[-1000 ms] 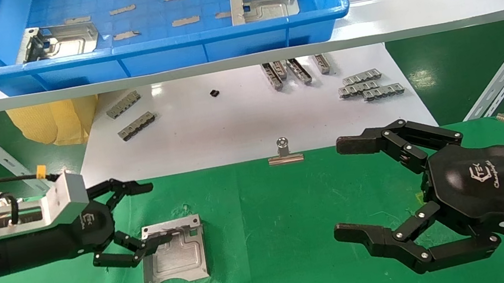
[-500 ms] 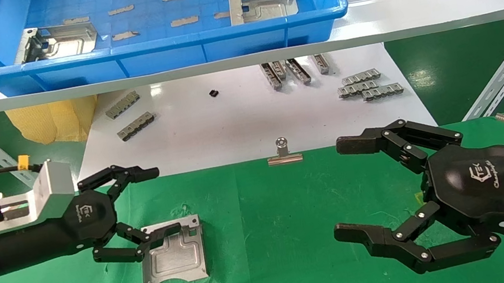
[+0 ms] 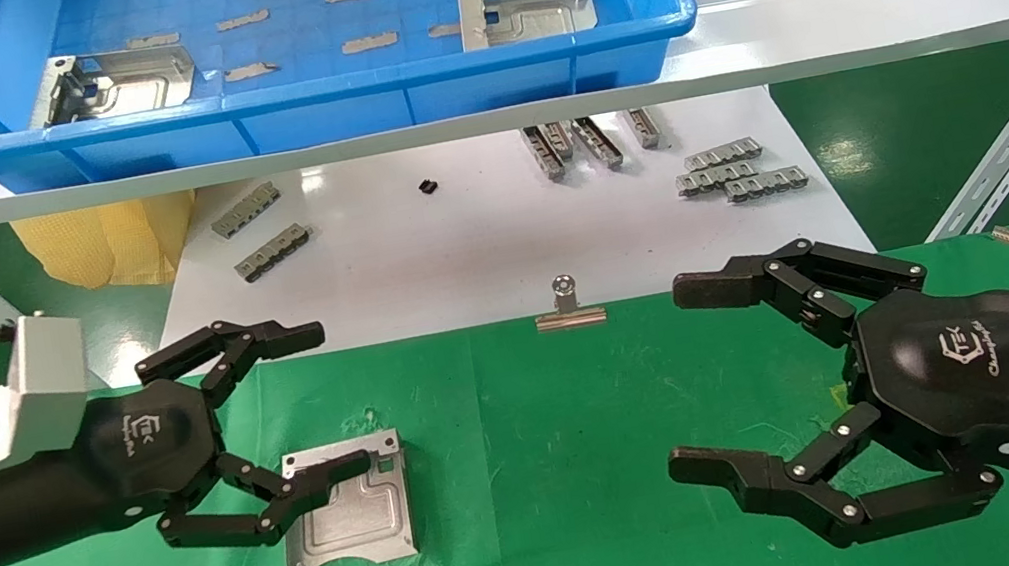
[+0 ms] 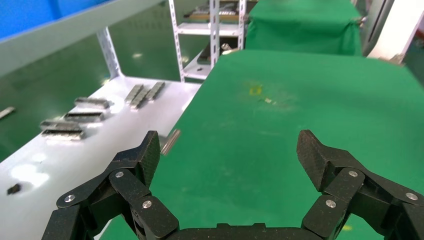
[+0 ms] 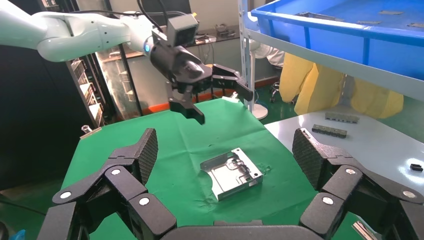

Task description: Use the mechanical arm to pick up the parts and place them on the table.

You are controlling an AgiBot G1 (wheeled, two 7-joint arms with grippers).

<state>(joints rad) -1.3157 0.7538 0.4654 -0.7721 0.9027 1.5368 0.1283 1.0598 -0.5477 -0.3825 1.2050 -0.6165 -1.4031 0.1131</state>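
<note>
Parts: one silver part (image 3: 351,515) lies flat on the green table (image 3: 552,518), in the lower left of the head view, and nothing holds it. The right wrist view shows the same part (image 5: 232,172) free on the cloth. Two more parts (image 3: 113,82) (image 3: 527,8) lie in the blue bin (image 3: 315,110) on the white shelf (image 3: 827,19), at the top of the frame.

The left end effector (image 3: 331,402) is at the left of the frame, above the part's upper left corner. Its fingers are spread wide apart; the lower finger (image 3: 332,472) crosses in front of the part's top edge in the head view. In the right wrist view this end effector (image 5: 220,100) is above the cloth and apart from the part.

The right end effector (image 3: 692,380) is at the lower right of the frame, over the table, fingers wide apart, holding nothing.

A binder clip (image 3: 570,305) stands at the table's far edge, beside the white board (image 3: 479,247), where grey strips (image 3: 740,170) lie.
</note>
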